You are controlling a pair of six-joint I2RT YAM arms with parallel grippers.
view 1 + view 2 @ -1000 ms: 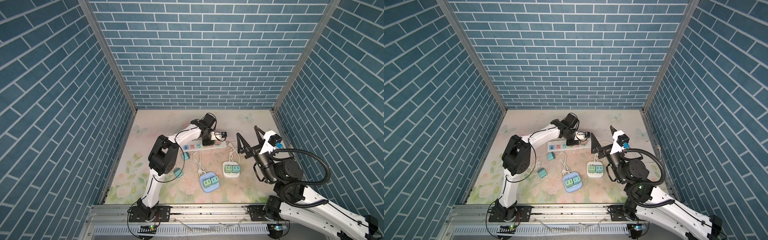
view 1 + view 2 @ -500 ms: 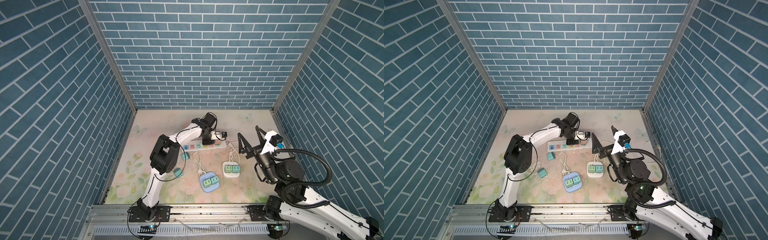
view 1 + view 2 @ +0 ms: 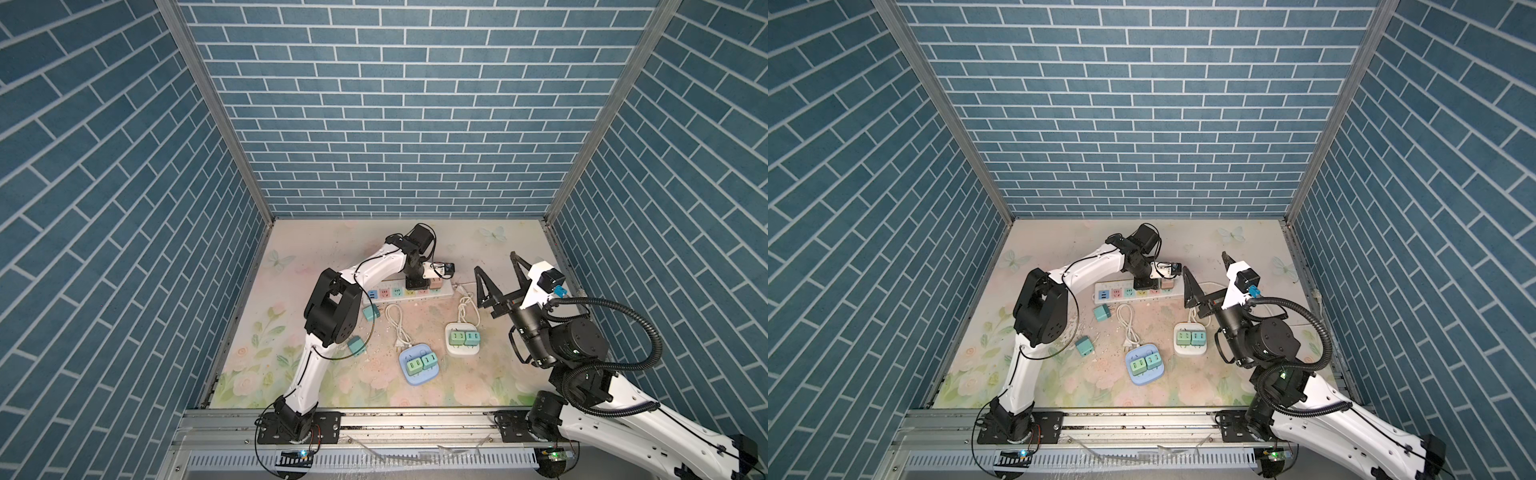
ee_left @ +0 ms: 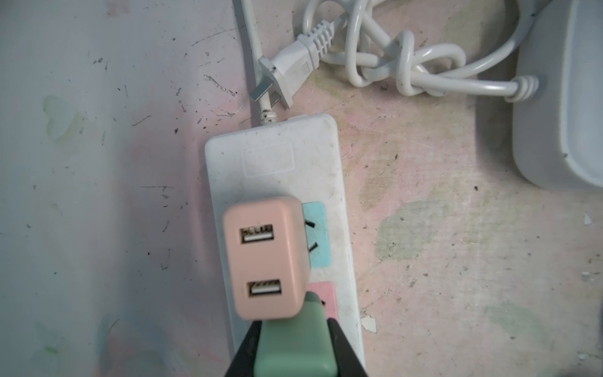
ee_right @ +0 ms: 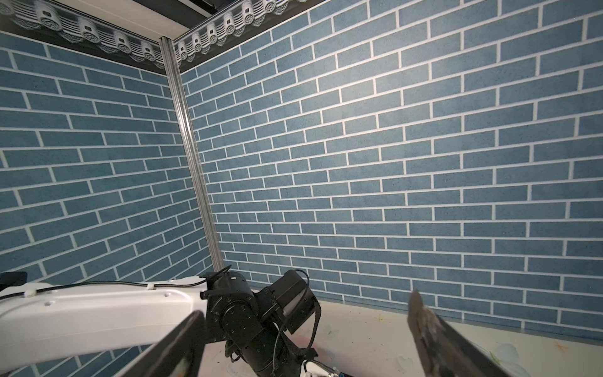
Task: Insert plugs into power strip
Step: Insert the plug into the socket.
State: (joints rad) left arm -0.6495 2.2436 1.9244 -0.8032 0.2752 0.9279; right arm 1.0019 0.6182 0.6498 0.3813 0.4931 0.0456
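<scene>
Left wrist: a smooth, rounded green plug [image 4: 293, 329] is clamped by the left gripper [image 4: 293, 355], just beside the pink plug [image 4: 266, 261]; the right gripper [image 5: 305, 303] is spread wide, empty.

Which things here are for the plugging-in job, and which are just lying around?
For the job: long power strip, pink plug, held green plug, two loose teal plugs, blue hub and white hub holding four green plugs.
Lying about: loose white cord, knotted white cord.

left arm [image 3: 374, 266] stretched forward, jaws clamped; right arm [image 3: 534, 328] raised, jaws wide
</scene>
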